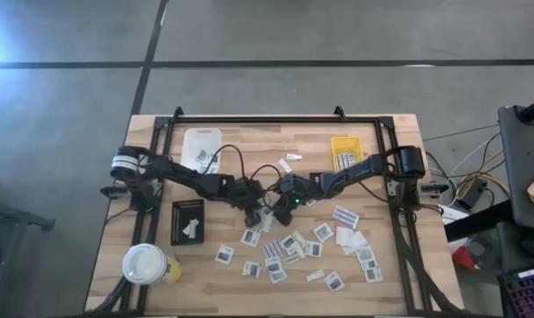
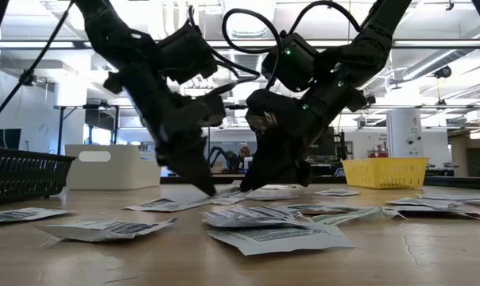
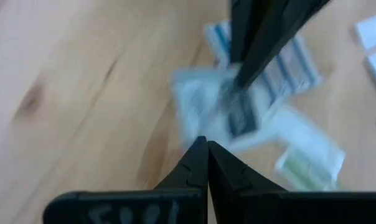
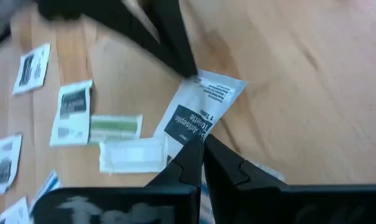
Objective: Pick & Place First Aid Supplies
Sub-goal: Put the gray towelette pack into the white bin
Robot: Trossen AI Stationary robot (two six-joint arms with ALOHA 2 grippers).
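Working over the desk [image 1: 161,141], your arms meet at its middle: the right tool [image 4: 202,144] is pinched onto an antiseptic packet [image 4: 197,115], the left tool [image 3: 207,144] closed and empty, its tips touching the packet's far end. This looks like the pick; next, lift it clear toward a tray. Whether you've caught one packet or two is hard to make out.

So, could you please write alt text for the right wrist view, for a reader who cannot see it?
The right gripper, fingers shut, pinches the edge of a white antiseptic towelette packet on the wooden table, while the left gripper presses its far corner. More small packets lie scattered beside it.
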